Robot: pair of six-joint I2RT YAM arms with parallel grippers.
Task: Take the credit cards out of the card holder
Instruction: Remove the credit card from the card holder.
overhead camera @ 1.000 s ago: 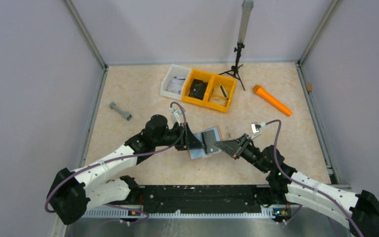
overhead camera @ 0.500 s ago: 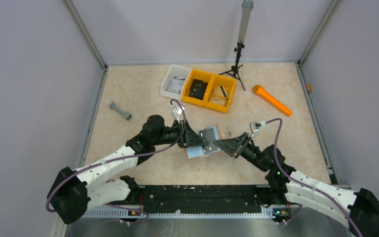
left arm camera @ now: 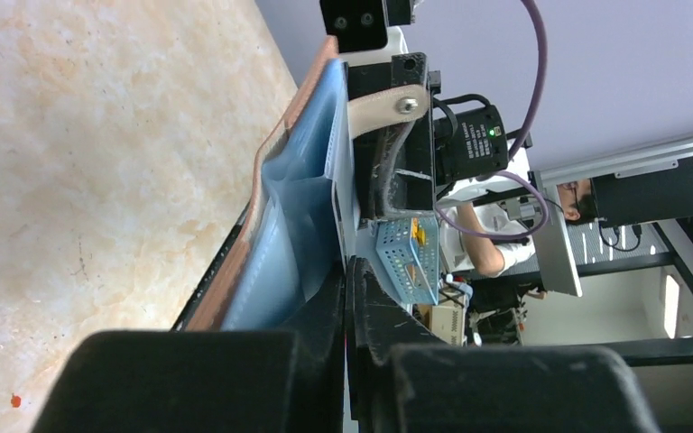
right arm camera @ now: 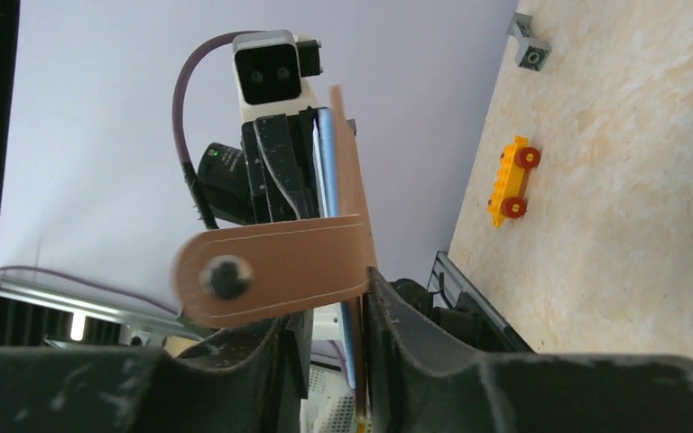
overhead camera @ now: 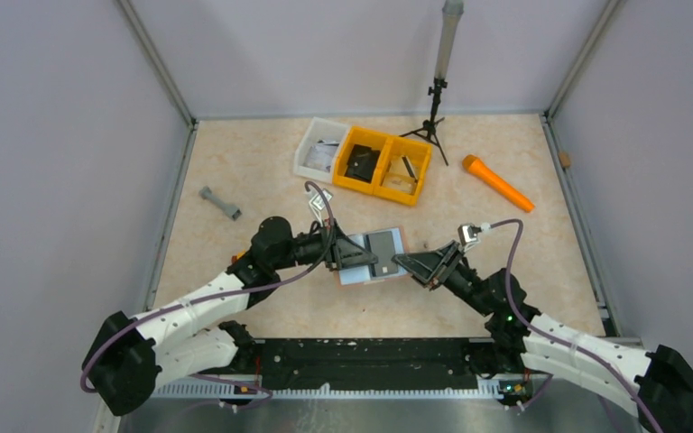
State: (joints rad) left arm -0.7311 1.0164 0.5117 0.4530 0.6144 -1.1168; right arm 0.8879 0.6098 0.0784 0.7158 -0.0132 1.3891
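A robotics lab test cell: the left arm (overhead camera: 198,302) and right arm (overhead camera: 577,347) are bolted to a black rail (overhead camera: 370,356) at the edge of a marble-patterned table (overhead camera: 262,171). Plain pale walls (overhead camera: 54,135) on aluminium posts (overhead camera: 158,63) enclose it, a small tripod (overhead camera: 432,113) stands at the back, and beyond sits a person (left arm camera: 492,257) at a monitor (left arm camera: 555,239).

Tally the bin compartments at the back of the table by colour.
White compartment: 1
Yellow compartments: 2
Total: 3
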